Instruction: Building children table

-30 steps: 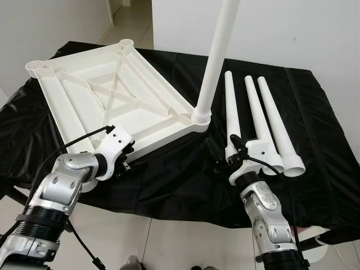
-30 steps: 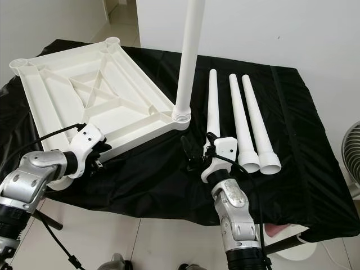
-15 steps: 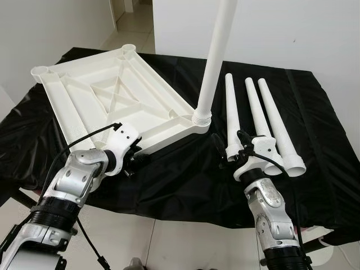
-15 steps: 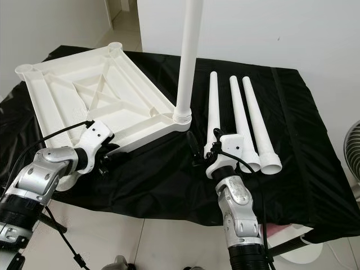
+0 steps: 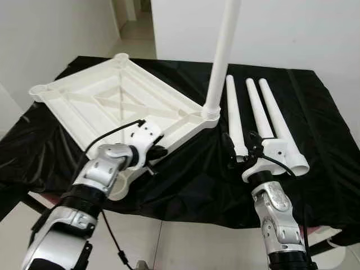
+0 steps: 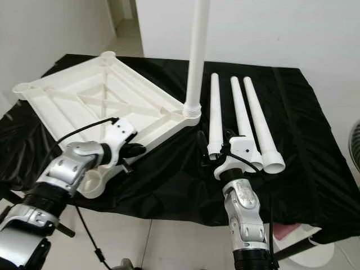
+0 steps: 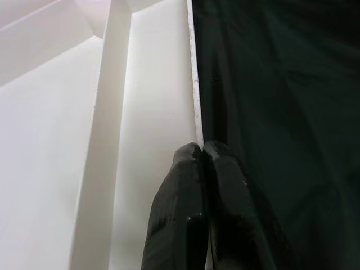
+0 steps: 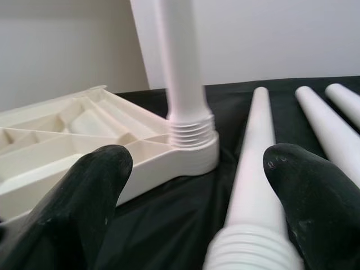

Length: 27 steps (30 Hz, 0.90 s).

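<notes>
A white tabletop [image 5: 107, 104] lies upside down on the black-covered table [image 5: 191, 174]. One white leg [image 5: 225, 50] stands upright, screwed into its near right corner. Three loose legs [image 5: 256, 109] lie side by side to the right. My left gripper [image 5: 160, 153] is shut on the tabletop's thin front rim [image 7: 194, 84], its fingertips [image 7: 188, 154] pressed together on it. My right gripper [image 8: 197, 169] is open at the threaded thick end of the nearest loose leg [image 8: 253, 169], with one finger on each side and not touching it.
The tabletop's near left corner socket [image 5: 121, 188] hangs over the table's front edge. A white wall stands behind the table and a doorway [image 5: 132, 22] opens at the back left. The tiled floor [image 5: 185, 247] shows below the front edge.
The tabletop has turned on the cloth with my left gripper on its rim, and that arm has swung to the right. My right gripper has edged to the right beside the leg's thick end.
</notes>
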Available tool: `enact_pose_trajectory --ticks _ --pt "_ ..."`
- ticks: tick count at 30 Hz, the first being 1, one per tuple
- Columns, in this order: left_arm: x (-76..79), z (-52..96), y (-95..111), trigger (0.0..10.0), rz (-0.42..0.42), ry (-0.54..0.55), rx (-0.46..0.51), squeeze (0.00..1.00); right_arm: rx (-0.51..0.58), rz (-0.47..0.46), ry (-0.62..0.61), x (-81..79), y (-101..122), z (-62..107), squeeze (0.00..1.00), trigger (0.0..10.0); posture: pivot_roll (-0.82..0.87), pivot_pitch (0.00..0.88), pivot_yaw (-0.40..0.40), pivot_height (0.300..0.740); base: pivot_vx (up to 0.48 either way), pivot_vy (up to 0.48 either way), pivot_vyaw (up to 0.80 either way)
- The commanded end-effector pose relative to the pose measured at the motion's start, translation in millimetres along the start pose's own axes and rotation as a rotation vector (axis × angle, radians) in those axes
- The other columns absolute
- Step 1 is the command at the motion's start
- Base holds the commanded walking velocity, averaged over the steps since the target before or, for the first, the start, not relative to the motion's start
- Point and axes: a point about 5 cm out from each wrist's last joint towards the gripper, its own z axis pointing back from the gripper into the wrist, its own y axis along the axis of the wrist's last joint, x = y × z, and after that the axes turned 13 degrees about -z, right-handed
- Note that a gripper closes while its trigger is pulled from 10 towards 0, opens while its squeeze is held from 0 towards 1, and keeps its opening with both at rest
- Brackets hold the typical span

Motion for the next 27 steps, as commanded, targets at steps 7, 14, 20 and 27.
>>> enact_pose_trajectory --ticks 7,14,20,27 --pt "-6.5 -19.5 23 0.0 -0.028 0.118 0.044 0.0 0.008 -0.019 0.005 -8.4 -2 -0.5 0.0 10.0 0.0 0.044 0.07 0.74 0.0 0.0 0.0" --pt "-25.2 -28.9 39 0.0 -0.007 0.274 0.064 0.0 0.008 -0.053 0.004 -13.1 -5 -5.3 0.0 10.0 0.02 0.044 0.042 0.74 0.0 0.0 0.0" --pt "-38.5 -33.4 56 0.0 0.048 0.385 0.09 0.0 0.01 -0.068 0.011 -18.3 -6 -11.1 0.0 10.0 0.02 0.045 0.025 0.74 0.0 0.0 0.0" --pt "-42.3 -36.3 68 2.6 0.1 0.417 0.142 0.0 0.017 -0.073 0.009 -21.8 -7 -13.7 0.0 10.0 0.03 0.045 0.029 0.74 0.0 0.0 0.0"
